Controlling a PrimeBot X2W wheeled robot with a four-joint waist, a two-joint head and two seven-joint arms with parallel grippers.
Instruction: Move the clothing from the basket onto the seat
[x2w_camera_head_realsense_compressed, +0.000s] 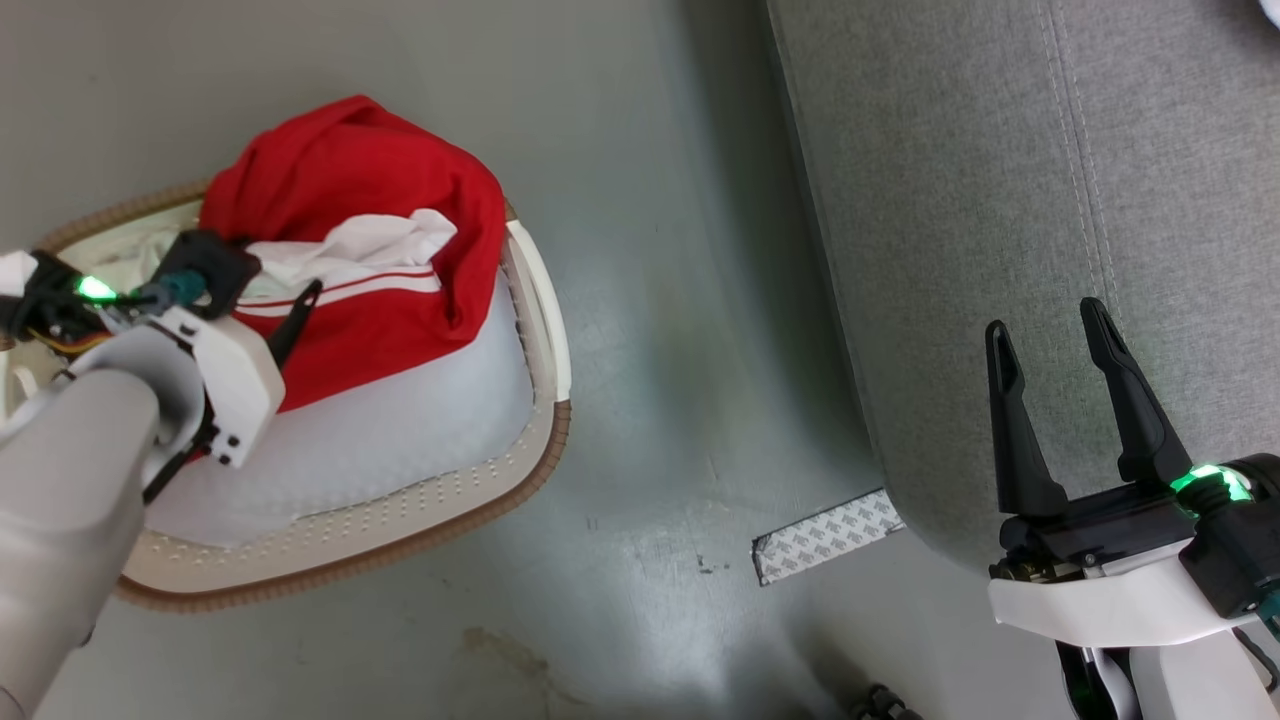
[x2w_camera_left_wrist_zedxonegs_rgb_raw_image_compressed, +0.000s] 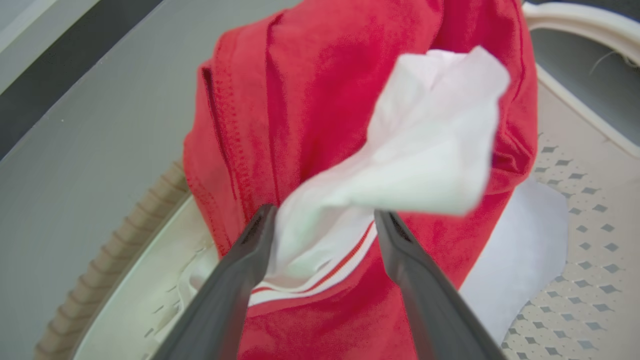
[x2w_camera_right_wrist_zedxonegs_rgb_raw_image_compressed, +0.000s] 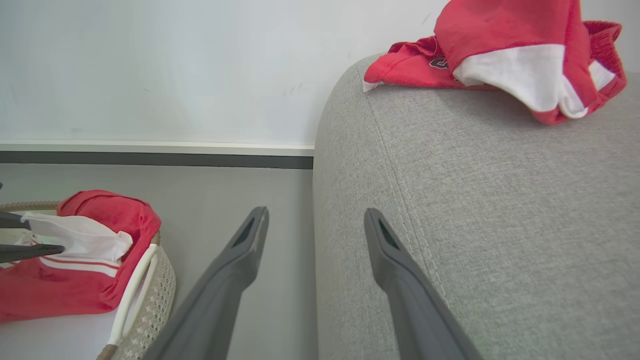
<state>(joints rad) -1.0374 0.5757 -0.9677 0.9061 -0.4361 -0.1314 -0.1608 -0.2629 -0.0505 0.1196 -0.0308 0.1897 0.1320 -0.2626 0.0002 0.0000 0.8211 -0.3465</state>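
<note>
The basket (x2w_camera_head_realsense_compressed: 545, 455) sits on the grey floor (x2w_camera_head_realsense_compressed: 650, 300) on the left side. It has a brown rim and little holes in its cream wall. Inside it is a pale white lining (x2w_camera_head_realsense_compressed: 400, 430). The red clothing (x2w_camera_head_realsense_compressed: 370, 180) is bunched up in the far part of the basket, and it rises higher than the rim. A white part and thin white stripes show on its near side. The left gripper (x2w_camera_left_wrist_zedxonegs_rgb_raw_image_compressed: 325, 212) is over the basket and right by the clothing. It is wide open, with one dark finger on each side of the white fold. I cannot tell if the fingers touch the cloth, and nothing is pinched yet. The big grey seat (x2w_camera_head_realsense_compressed: 1000, 200) is on the right, well apart from the basket, with bare floor between them. The right gripper (x2w_camera_head_realsense_compressed: 1045, 320) is wide open too and holds nothing. It hangs over the near left edge of the seat. Another red and white garment (x2w_camera_right_wrist_zedxonegs_rgb_raw_image_compressed: 500, 50) lies crumpled on the far part of the seat. A small patterned strip (x2w_camera_head_realsense_compressed: 825, 535) lies on the floor beside the near corner of the seat.
</note>
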